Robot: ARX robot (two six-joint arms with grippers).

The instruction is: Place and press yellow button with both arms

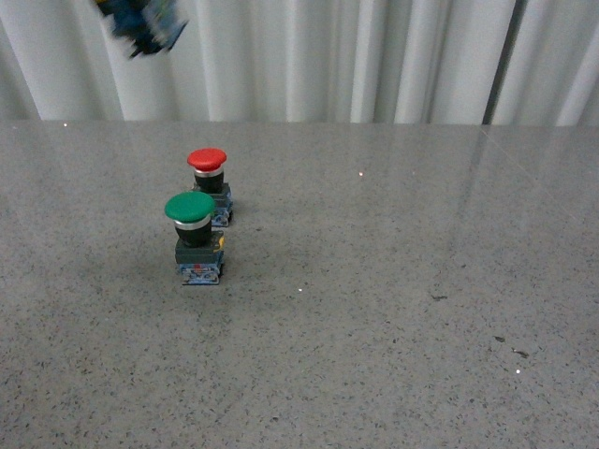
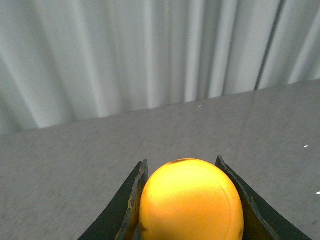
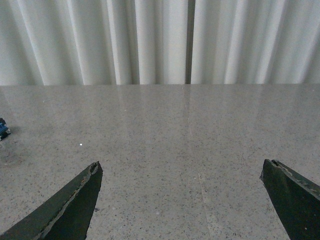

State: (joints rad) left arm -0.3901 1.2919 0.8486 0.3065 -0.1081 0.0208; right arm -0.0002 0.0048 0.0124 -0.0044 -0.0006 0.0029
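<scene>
Left claw (image 2: 181, 161) is clamped on the yellow button (image 2: 191, 200). The cap is wedged between both fingers (image 2: 131, 200) and held in the air, clear of the counter (image 2: 60, 165). Front view only catches a dark-blue lump (image 1: 140, 23), blurred, top left against the curtain (image 1: 374, 56). Probably the button's base, but too smeared to be sure. Gripping the cap sides makes sense: it leaves the base free to land flat.

Right claw (image 3: 181, 165) is spread wide with nothing in it, low over bare counter. My guess is it's kept free as the presser.

Green button (image 1: 190, 238) and red button (image 1: 208, 182) stand upright just beside each other, left of centre, green nearer the robot. The open counter to their right looks like the obvious drop spot.

Neither place nor press is done yet. Risk: with a cap grip the base could tip on touchdown.
</scene>
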